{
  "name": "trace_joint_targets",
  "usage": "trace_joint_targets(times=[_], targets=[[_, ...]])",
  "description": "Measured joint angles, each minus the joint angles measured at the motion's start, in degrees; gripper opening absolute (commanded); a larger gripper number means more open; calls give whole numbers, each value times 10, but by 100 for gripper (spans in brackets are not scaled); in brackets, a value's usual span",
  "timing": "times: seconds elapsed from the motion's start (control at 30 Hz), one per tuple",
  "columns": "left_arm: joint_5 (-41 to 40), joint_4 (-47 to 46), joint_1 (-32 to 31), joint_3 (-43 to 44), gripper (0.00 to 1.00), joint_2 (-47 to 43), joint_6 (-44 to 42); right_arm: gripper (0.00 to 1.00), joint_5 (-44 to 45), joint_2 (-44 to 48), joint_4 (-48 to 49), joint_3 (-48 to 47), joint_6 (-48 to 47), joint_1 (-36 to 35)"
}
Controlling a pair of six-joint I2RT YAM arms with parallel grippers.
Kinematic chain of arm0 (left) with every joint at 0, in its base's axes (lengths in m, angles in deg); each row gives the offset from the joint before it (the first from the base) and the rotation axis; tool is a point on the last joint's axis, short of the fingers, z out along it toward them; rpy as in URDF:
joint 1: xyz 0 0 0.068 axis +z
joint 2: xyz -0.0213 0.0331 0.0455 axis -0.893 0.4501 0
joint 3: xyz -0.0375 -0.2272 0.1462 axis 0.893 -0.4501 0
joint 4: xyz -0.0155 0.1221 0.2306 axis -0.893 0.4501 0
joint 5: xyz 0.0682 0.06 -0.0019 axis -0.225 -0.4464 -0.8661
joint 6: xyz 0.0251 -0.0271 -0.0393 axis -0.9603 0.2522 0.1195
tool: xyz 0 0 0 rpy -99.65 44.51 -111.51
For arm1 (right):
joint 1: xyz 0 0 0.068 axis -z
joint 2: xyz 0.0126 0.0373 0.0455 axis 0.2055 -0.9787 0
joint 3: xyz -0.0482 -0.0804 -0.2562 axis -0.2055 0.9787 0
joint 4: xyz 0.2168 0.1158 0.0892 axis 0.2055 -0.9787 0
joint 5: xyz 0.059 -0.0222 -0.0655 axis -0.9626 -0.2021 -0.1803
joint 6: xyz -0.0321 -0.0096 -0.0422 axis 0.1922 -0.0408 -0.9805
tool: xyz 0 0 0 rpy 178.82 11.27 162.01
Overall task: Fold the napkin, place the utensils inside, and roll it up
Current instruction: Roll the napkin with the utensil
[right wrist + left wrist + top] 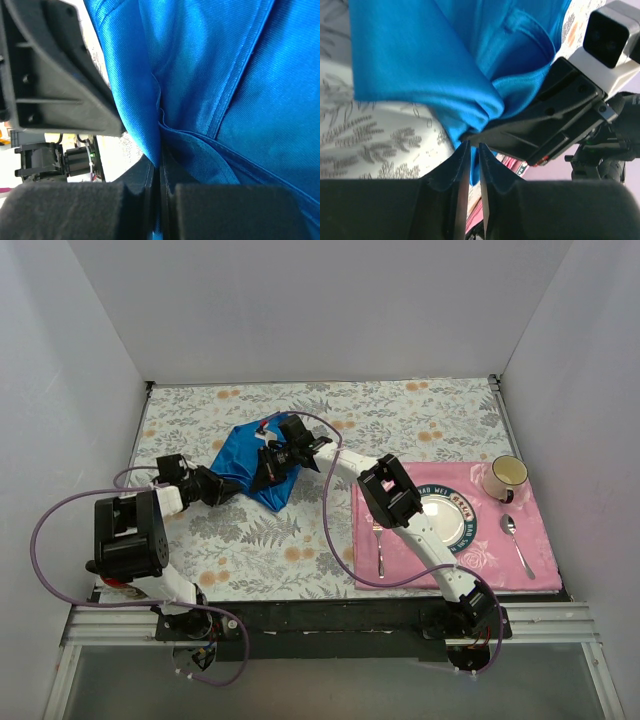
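The blue napkin (245, 455) is bunched at the back left of the floral table, held by my right gripper. My right gripper (268, 470) is shut on a fold of the napkin (210, 75), with the cloth pinched at its tips (160, 162). My left gripper (232, 492) sits at the napkin's lower left edge. Its jaws (474, 145) are nearly together, with a strip of the blue cloth (420, 55) between the tips. The two grippers are very close, and the right gripper's black body (545, 125) is beside the left tips. No knife shows in any view.
A pink placemat (540, 570) lies at the right. On it are a plate (447, 518), a fork (378, 548), a spoon (516, 540) and a cup (505, 477). The right arm reaches over the mat's left part. White walls enclose the table on three sides.
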Motion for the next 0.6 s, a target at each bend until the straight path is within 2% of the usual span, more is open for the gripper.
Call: trace_joint_targets(times=[0.23,0.43,0.6], targets=[[6,-72,0,7,9,56,27,1,-2,-1,5,1,13,0],[3,-92,0,19,8,81,37,1,-5,-2,9,3,20,1],[-13,-91,0,38,2,101,36,4,-7,-2,10,4,21,2]])
